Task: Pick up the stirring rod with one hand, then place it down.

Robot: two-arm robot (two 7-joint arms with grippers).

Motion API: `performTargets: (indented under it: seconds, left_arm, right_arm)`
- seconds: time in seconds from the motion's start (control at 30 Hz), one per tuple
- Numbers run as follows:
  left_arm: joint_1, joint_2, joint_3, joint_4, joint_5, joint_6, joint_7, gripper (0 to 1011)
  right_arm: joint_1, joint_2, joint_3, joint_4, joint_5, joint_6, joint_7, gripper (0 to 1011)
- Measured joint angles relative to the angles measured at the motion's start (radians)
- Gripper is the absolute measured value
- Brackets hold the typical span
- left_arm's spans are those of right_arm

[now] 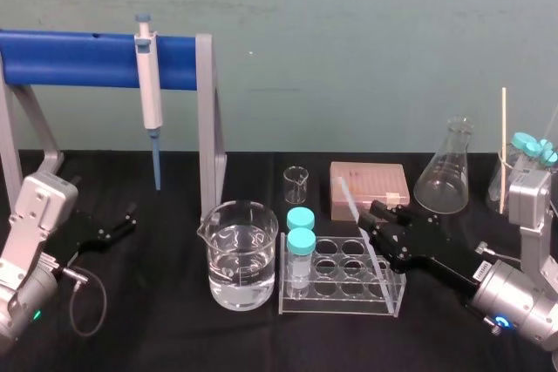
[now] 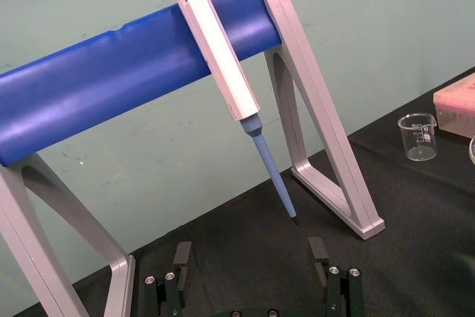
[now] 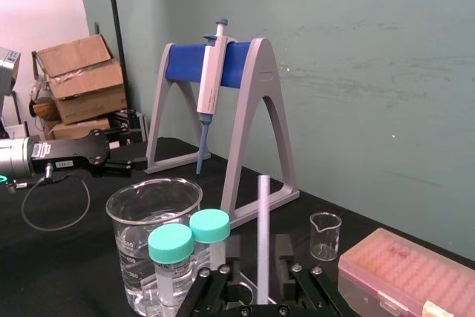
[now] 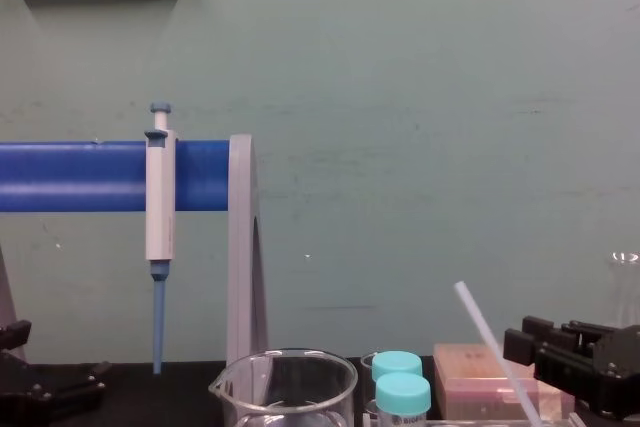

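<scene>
The stirring rod (image 1: 348, 198) is a thin translucent white stick. It stands tilted, its lower end down in the clear tube rack (image 1: 342, 306) and its top leaning back toward the pink box. My right gripper (image 1: 370, 220) reaches in from the right and straddles the rod above the rack. In the right wrist view the rod (image 3: 263, 228) rises between the two fingers (image 3: 237, 249) with a small gap on each side, so the gripper is open. The chest view shows the rod (image 4: 490, 337) slanting up beside the black gripper (image 4: 530, 342). My left gripper (image 1: 122, 222) rests open at the far left.
A beaker of water (image 1: 240, 254) stands left of the rack, which holds two teal-capped tubes (image 1: 301, 237). Behind are a small beaker (image 1: 296, 185), a pink tip box (image 1: 369, 189) and a conical flask (image 1: 446, 176). A pipette (image 1: 150, 84) hangs on the blue stand (image 1: 87, 58).
</scene>
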Motion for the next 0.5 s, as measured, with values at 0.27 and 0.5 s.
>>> performTargets:
  seconds: [0.27,0.5]
  left_arm:
    - [0.000,0.000,0.000,0.000,0.000,0.000,0.000,1000]
    - [0.000,0.000,0.000,0.000,0.000,0.000,0.000,1000]
  right_arm:
    - [0.000,0.000,0.000,0.000,0.000,0.000,0.001,533]
    - [0.000,0.000,0.000,0.000,0.001,0.000,0.001,768]
